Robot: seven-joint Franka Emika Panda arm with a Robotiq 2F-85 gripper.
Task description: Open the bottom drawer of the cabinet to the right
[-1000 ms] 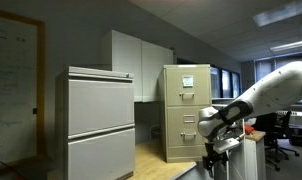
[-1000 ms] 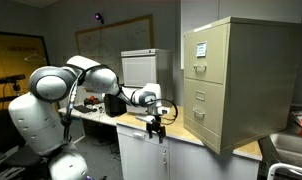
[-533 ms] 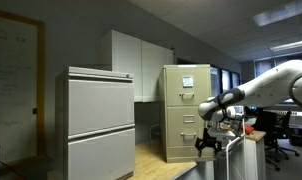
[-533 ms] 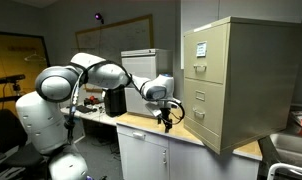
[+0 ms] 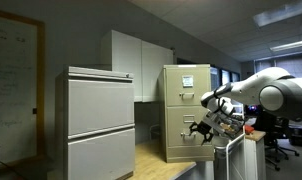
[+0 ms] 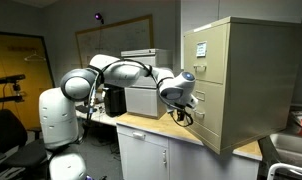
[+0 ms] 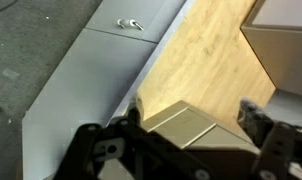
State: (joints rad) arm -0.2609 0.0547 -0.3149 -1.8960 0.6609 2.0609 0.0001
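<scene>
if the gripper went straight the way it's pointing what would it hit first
Probably the wooden countertop beside the cabinet: the gripper points down, not at the bottom drawer. Depth is unclear.

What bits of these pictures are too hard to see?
- Handle of the bottom drawer: too small in both exterior views.
- Whether the gripper touches the cabinet: too small and dark in both exterior views.
- Writing on the white paper: too small.
- Wrist view: the drawer front is partly hidden behind the gripper.
</scene>
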